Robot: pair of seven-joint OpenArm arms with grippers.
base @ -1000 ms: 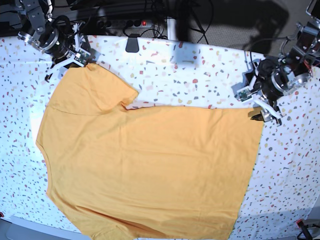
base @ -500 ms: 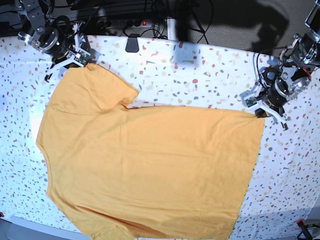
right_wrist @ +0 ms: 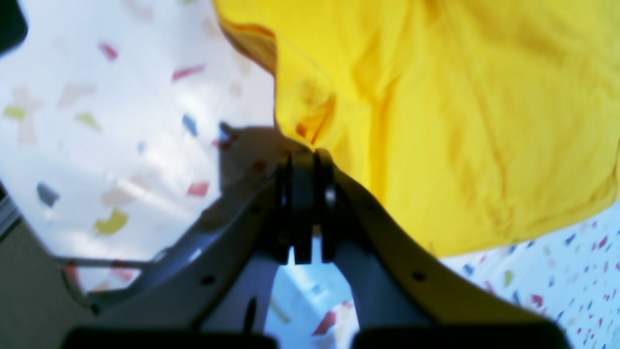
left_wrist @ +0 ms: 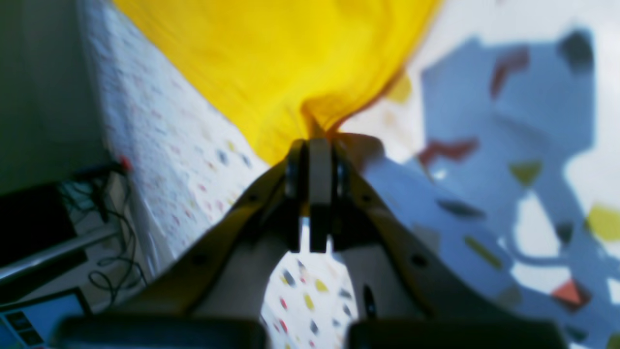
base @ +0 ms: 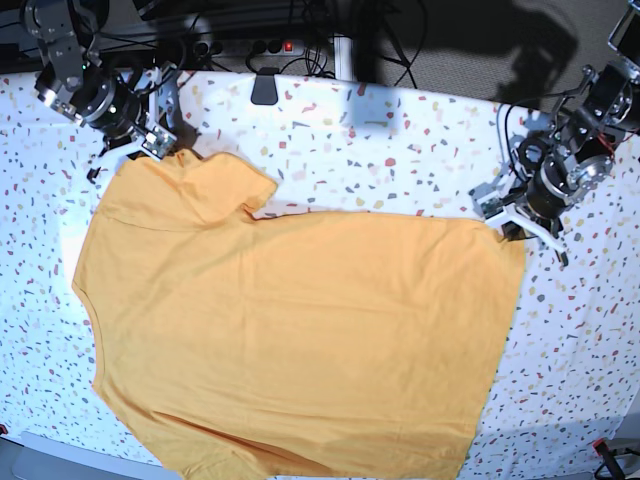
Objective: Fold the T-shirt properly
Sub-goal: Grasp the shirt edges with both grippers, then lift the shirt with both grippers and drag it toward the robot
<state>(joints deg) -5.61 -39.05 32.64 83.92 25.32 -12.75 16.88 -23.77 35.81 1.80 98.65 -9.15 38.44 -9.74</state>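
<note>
On the speckled tablecloth (base: 400, 150), the T-shirt (base: 300, 340) is pinched at opposite ends of its far edge by left claw (base: 512, 226) and right claw (base: 165, 148).

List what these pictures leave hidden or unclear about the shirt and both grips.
- T-shirt: its near hem is cut off by the base view's bottom edge.
- Left gripper: shut on a shirt corner; how much cloth is pinched is hidden by its fingers, and the left wrist view is blurred.
- Right gripper: shut on the sleeve edge; the pinched cloth is hidden between its pads.
- Neck marks: too small to see.
</note>
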